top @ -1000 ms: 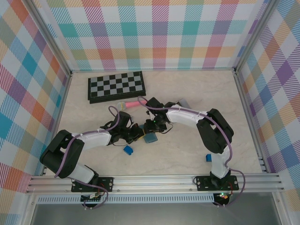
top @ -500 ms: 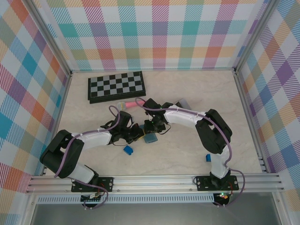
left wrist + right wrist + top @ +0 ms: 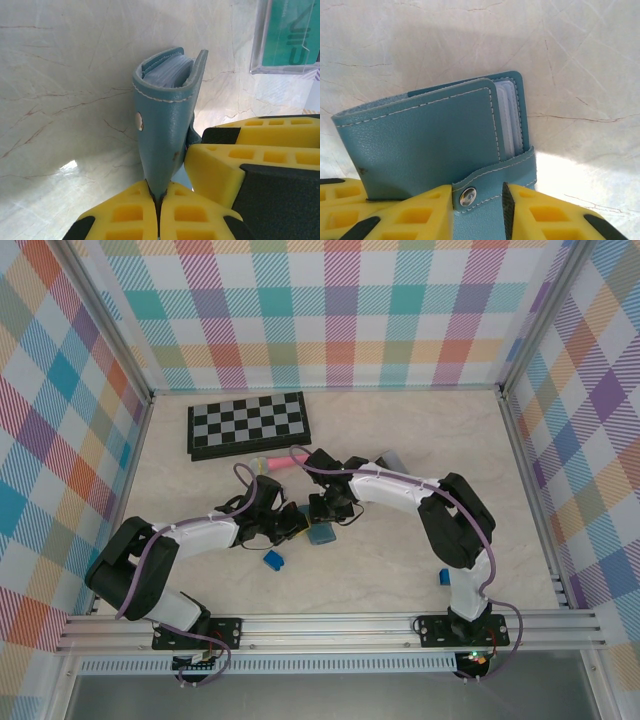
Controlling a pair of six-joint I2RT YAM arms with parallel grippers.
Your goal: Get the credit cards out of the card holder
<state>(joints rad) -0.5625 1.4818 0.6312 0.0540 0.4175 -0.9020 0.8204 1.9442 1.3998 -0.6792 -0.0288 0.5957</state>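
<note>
The slate-blue card holder (image 3: 322, 534) is held face up over the marble table between both arms. My left gripper (image 3: 159, 197) is shut on the lower edge of the card holder (image 3: 165, 125), which sticks out from the yellow pads. My right gripper (image 3: 477, 197) comes from the other side, its fingers closed in on the snap strap (image 3: 485, 192). One pad meets the strap's end and the other lies against its face. The card holder (image 3: 430, 140) is folded shut. Pale sleeve edges (image 3: 510, 120) show between the covers; the credit cards themselves are hidden inside.
A folded chessboard (image 3: 248, 425) lies at the back left, with a pink object (image 3: 275, 462) in front of it. A small blue block (image 3: 272, 560) sits near the left arm, another (image 3: 442, 578) by the right base. A clear box with teal contents (image 3: 287, 35) stands close behind.
The right gripper's jaws have narrowed around the strap. Both arms have barely shifted, and the card holder stays face up in the left grip.
</note>
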